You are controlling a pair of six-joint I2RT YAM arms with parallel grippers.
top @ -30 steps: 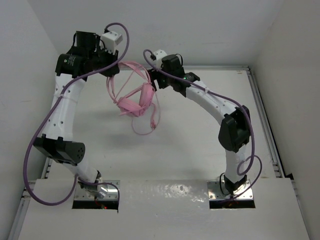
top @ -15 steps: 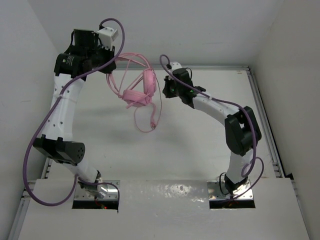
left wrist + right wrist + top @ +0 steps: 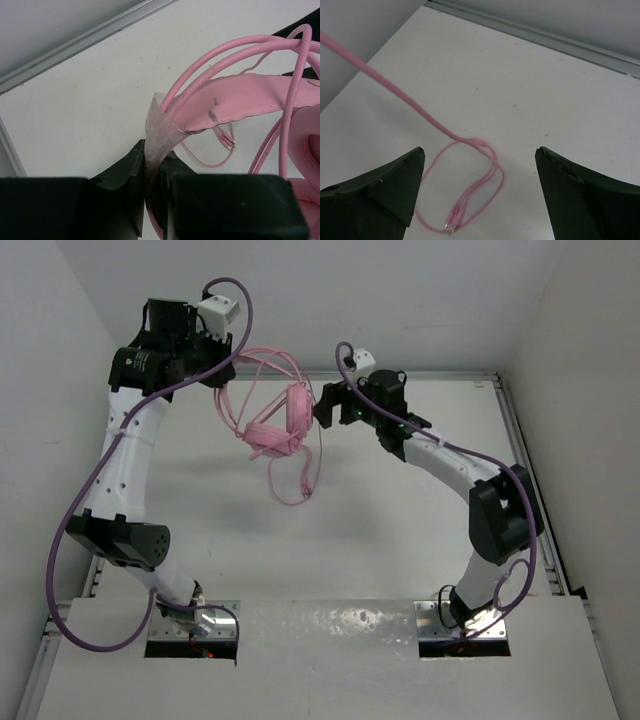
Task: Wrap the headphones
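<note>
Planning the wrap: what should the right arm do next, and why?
Probably lower the right gripper, jaws open and empty, onto the loose cord and pinch it: the left gripper holds the headphones aloft, the cord partly wound, its loose end hanging below.

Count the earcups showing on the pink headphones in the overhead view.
2. The upper earcup hangs on edge beside the right gripper; the lower earcup sits below and left of it. Neither looks hidden.
</note>
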